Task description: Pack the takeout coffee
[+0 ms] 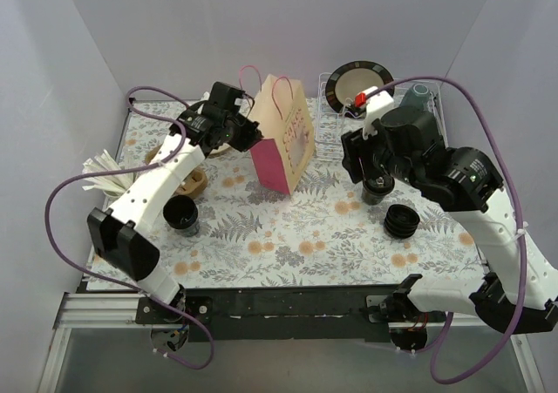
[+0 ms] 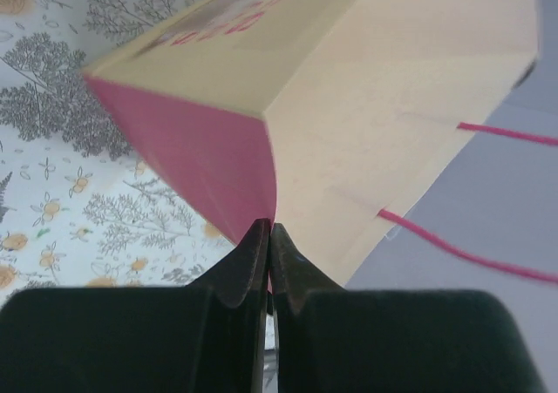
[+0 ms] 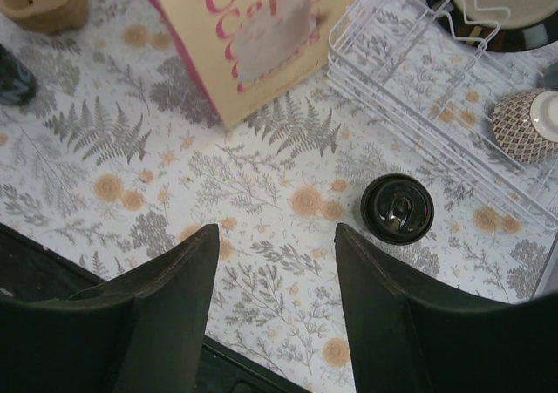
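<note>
The bag [image 1: 283,132] is cream with a pink side, pink letters and pink strings. The tablecloth [image 1: 288,236] is white with grey ferns and orange flowers. The little cup [image 3: 398,208] is shiny black. The rack [image 3: 384,88] is white wire. The plate [image 1: 359,79] is black round a cream middle.

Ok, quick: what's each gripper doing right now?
Left gripper: closed, pinching the edge of the bag.
Right gripper: open, empty; the coffee stands off to one side.
</note>
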Robot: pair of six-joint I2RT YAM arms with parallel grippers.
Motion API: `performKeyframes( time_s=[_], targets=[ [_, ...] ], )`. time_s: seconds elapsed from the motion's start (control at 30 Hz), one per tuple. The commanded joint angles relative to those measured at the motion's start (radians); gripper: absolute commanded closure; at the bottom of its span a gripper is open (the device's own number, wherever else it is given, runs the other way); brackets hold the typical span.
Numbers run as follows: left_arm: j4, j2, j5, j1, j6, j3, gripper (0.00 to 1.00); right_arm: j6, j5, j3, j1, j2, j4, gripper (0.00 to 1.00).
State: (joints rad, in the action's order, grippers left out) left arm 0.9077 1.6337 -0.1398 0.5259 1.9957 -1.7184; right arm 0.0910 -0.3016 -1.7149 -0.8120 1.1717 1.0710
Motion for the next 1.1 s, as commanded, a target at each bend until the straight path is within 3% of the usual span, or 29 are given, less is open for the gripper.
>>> performKeyframes(
  time_s=[0.0, 0.2, 0.23, 0.4, 0.5, 0.63, 0.8, 1.07],
  targets=[
    [0.016, -0.170, 0.138, -0.003, -0.117, 0.060, 1.00, 0.039, -0.045, -0.176, -0.004, 0.048, 0.033, 0.36],
    [0.030, -0.297, 0.325, -0.001, -0.374, 0.143, 1.00, 0.093, -0.086, -0.233, -0.006, 0.062, 0.027, 0.36],
    [0.016, -0.310, 0.406, -0.001, -0.446, 0.167, 1.00, 0.104, -0.102, -0.224, -0.006, 0.051, 0.021, 0.36],
    [-0.151, -0.371, 0.626, 0.000, -0.583, 0.363, 1.00, 0.183, -0.111, -0.132, -0.004, 0.017, -0.026, 0.36],
    [-0.211, -0.367, 0.712, 0.008, -0.650, 0.393, 1.00, 0.217, -0.122, -0.124, -0.004, 0.014, -0.022, 0.36],
    [-0.314, -0.377, 0.770, 0.008, -0.712, 0.422, 1.00, 0.237, -0.126, -0.115, -0.004, 0.013, -0.025, 0.36],
    [-0.299, -0.339, 0.864, 0.008, -0.813, 0.405, 1.00, 0.254, -0.142, -0.097, -0.004, 0.002, -0.032, 0.36],
    [-0.178, -0.304, 0.740, 0.009, -0.943, 0.330, 1.00, 0.251, -0.149, -0.063, -0.004, -0.017, -0.043, 0.36]
  ],
)
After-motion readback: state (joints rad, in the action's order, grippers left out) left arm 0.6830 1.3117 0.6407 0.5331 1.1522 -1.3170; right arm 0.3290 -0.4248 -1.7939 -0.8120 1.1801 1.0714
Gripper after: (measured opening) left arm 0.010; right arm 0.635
